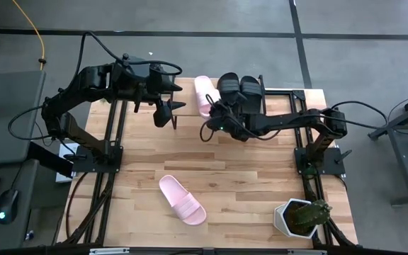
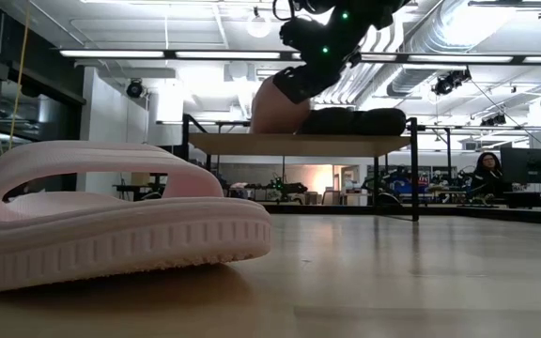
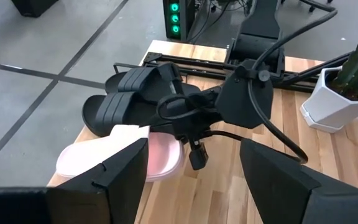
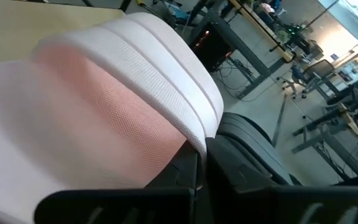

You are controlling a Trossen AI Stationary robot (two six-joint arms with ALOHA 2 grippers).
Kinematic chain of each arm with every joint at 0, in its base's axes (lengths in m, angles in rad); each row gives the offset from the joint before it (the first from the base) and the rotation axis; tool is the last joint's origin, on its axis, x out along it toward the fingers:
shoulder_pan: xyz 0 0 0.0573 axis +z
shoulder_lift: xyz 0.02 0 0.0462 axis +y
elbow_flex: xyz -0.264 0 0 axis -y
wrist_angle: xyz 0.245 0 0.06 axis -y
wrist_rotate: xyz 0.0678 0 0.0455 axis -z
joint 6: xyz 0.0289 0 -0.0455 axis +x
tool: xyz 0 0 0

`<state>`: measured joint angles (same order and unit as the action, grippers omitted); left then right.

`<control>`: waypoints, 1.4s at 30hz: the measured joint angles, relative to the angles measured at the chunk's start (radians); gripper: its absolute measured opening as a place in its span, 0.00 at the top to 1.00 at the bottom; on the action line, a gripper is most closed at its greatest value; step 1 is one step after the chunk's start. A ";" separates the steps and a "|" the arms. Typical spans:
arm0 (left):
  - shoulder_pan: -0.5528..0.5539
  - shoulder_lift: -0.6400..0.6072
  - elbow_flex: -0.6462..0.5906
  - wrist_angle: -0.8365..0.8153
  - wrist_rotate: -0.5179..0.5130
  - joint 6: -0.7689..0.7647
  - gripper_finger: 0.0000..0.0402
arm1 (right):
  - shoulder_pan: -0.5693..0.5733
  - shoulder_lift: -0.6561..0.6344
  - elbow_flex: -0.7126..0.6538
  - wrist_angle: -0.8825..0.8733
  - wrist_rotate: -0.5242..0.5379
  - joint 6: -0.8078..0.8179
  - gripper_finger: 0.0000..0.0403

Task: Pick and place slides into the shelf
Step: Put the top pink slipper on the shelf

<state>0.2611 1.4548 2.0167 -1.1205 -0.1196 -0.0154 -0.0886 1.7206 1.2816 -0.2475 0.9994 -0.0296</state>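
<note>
On the shelf [image 2: 299, 144] at the table's far edge lie two black slides [image 1: 241, 88], side by side. Left of them is a pink slide [image 1: 202, 94], which the low view shows tipped up higher than the black ones [image 2: 272, 105]. My right gripper [image 1: 212, 112] is shut at this pink slide's near end. A second pink slide [image 1: 183, 200] lies flat on its sole on the table, near the front. My left gripper [image 1: 167, 112] hangs open above the table, left of the shelf, with nothing between its fingers. My right gripper's shut fingers [image 3: 195, 157] lie against the near end [image 3: 174, 155] of the pink slide on the shelf, coming from the table's right and slanting down. The slide is tipped up with its lower part on the shelf top, close beside a black slide [image 4: 253, 149].
A cactus in a white pot [image 1: 299, 216] stands at the table's near right corner. Bare wood lies between the shelf and the loose pink slide. Behind the table are desks and a seated person [image 2: 485, 169].
</note>
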 joint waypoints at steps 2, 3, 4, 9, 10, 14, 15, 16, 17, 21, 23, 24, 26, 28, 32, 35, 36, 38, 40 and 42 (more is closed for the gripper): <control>0.000 0.000 0.000 -0.001 0.000 0.000 0.39 | 0.001 0.000 0.000 -0.015 0.021 0.015 1.00; 0.000 0.000 0.000 -0.002 0.000 0.000 0.39 | 0.002 0.000 0.000 -0.018 0.027 0.022 1.00; 0.000 0.000 0.000 -0.001 0.000 0.000 0.39 | 0.002 0.000 0.000 -0.020 0.030 0.026 1.00; 0.000 0.000 0.000 0.001 0.000 0.000 0.39 | 0.001 0.000 0.000 -0.022 0.056 0.030 1.00; 0.000 0.000 0.000 0.001 0.000 -0.001 0.39 | 0.001 0.000 0.000 -0.022 0.057 0.031 1.00; 0.000 0.000 0.000 0.000 0.000 -0.001 0.39 | -0.001 -0.001 0.000 -0.020 0.002 0.031 1.00; 0.000 0.000 0.000 -0.001 0.000 -0.001 0.39 | -0.001 -0.001 0.000 -0.019 -0.017 0.030 1.00; 0.000 0.000 0.000 -0.002 0.000 -0.001 0.39 | -0.001 -0.001 0.000 -0.019 -0.032 0.030 0.99; 0.000 0.000 0.000 -0.002 0.000 -0.001 0.39 | -0.001 -0.001 0.000 -0.020 -0.043 0.029 0.98; 0.000 0.000 0.000 -0.004 0.000 -0.002 0.39 | -0.001 -0.001 0.000 -0.021 -0.110 0.023 0.91; 0.000 0.000 0.000 -0.005 0.000 -0.003 0.39 | -0.005 -0.001 0.000 -0.021 -0.143 0.021 0.86; 0.000 0.000 0.000 -0.005 0.000 -0.003 0.39 | -0.008 -0.001 0.000 -0.021 -0.154 0.021 0.83; 0.000 0.000 0.000 -0.006 0.000 -0.007 0.39 | -0.011 -0.001 0.000 -0.020 -0.172 0.022 0.78; 0.000 0.000 0.000 -0.007 0.000 -0.008 0.39 | -0.012 -0.001 0.000 -0.020 -0.182 0.010 0.73; 0.000 0.000 0.000 -0.013 0.000 -0.008 0.39 | -0.012 -0.001 0.000 -0.020 -0.188 -0.021 0.64; 0.000 0.000 0.000 -0.013 0.000 -0.009 0.39 | -0.012 -0.001 0.000 -0.019 -0.187 -0.022 0.57; 0.000 0.000 0.000 -0.013 0.000 -0.009 0.39 | -0.012 -0.001 0.000 -0.019 -0.187 -0.022 0.56; 0.000 0.000 0.000 -0.013 0.000 -0.009 0.39 | -0.012 -0.001 0.003 -0.025 -0.182 -0.023 0.52; 0.000 0.000 0.000 -0.013 0.000 -0.009 0.39 | -0.012 -0.001 0.027 -0.062 -0.185 -0.019 0.50; 0.000 0.000 0.000 -0.013 0.000 -0.009 0.39 | -0.010 -0.001 0.062 -0.105 -0.196 -0.010 0.49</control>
<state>0.2613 1.4548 2.0167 -1.1336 -0.1192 -0.0246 -0.0990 1.7195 1.3435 -0.3529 0.8035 -0.0397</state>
